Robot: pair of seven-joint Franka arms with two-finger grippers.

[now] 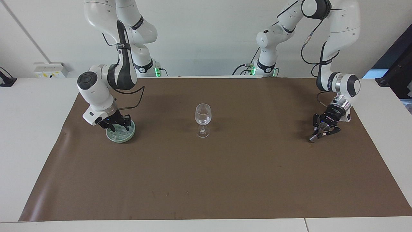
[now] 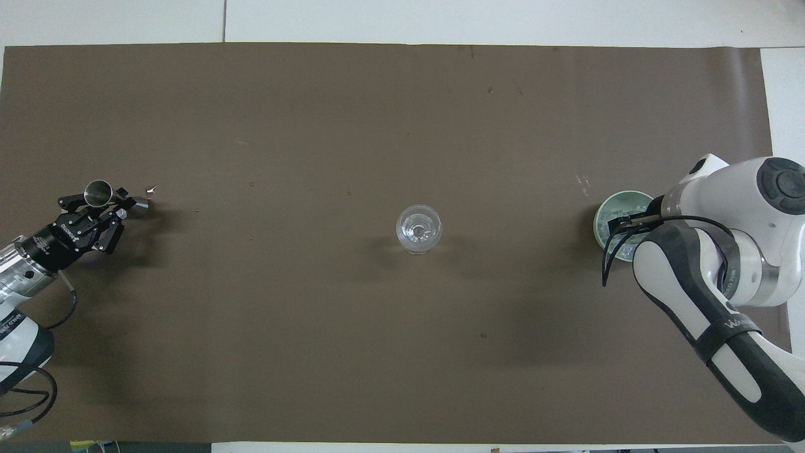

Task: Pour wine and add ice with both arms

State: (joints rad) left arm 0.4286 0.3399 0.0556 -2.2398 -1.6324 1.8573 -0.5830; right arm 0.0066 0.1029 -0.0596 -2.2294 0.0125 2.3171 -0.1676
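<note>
So the ice [image 1: 121, 131] is a heap of small clear-to-whitish cubes piled in a shallow pale green dish [image 1: 129, 134], sitting on the brown mat toward the right arm's end of the table. In the overhead view that's roughly 3 o'clock from the wine glass [image 2: 419, 229]. The glass stands upright mid-mat, clear, with what looks like a little liquid in the bowl.
</note>
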